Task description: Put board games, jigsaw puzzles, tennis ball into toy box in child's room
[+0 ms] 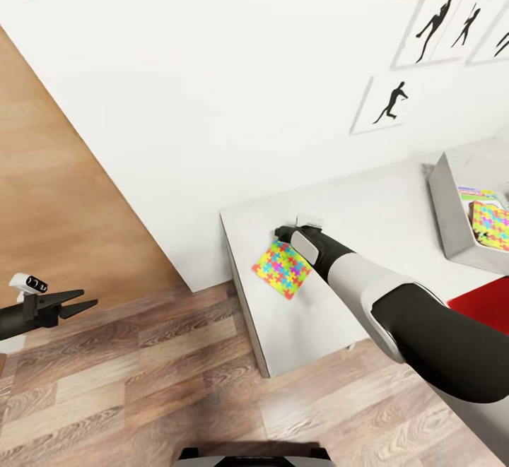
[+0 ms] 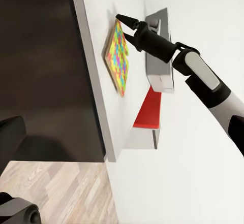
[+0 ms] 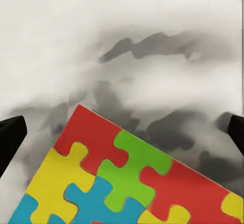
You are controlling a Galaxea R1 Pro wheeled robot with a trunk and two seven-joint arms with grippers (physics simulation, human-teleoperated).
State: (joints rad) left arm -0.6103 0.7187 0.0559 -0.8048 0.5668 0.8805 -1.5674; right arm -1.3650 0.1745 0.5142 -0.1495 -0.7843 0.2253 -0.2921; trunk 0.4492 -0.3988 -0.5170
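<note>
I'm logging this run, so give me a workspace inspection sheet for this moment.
Surface: pale table against the white wall.
Job's things: one jigsaw puzzle flat near the table's corner; toy box already holds another puzzle and a game box.
Clutter: nothing seen.
Grippers: right gripper at the loose puzzle's edge, jaws open; left gripper over the floor, open, empty.
Cables: nothing seen.
Surroundings: wood floor, silhouette pictures, red seat.

The pale table (image 1: 396, 220) carries a jigsaw puzzle (image 1: 283, 268) (near its corner) and the toy box (image 1: 452, 220).
</note>
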